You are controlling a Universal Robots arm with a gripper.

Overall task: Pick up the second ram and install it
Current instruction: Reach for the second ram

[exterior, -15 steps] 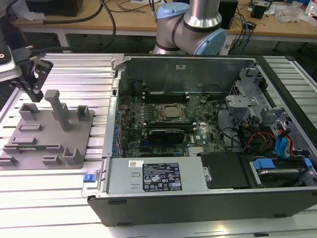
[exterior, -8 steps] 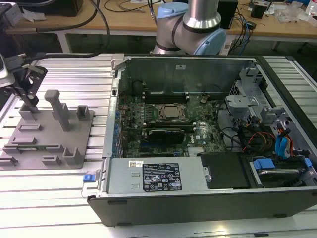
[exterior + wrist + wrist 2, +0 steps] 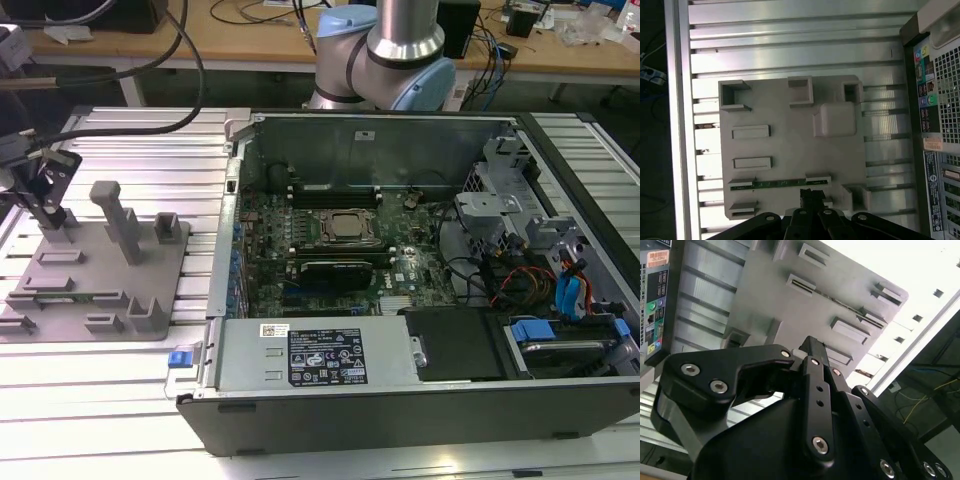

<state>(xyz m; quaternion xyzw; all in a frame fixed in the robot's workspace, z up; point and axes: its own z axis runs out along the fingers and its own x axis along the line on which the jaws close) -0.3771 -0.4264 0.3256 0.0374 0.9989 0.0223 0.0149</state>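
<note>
The second ram [image 3: 780,184] is a thin green stick standing on its long edge in two holders on the grey fixture plate [image 3: 790,130]. In the exterior view the second ram [image 3: 72,296] lies near the plate's front edge, at the exterior view's left. My gripper [image 3: 42,190] hangs above the far left part of the fixture plate [image 3: 90,270], apart from the stick. The black fingers [image 3: 812,196] look pressed together with nothing between them, well above the plate. In the second wrist view the gripper [image 3: 812,347] points down at the plate [image 3: 765,305].
An open computer case [image 3: 400,390] sits to the exterior view's right of the plate, with a motherboard, a silver processor [image 3: 348,226] and a black card [image 3: 340,270] inside. Grey posts [image 3: 118,220] stand up from the plate. The arm's base [image 3: 385,50] rises behind the case.
</note>
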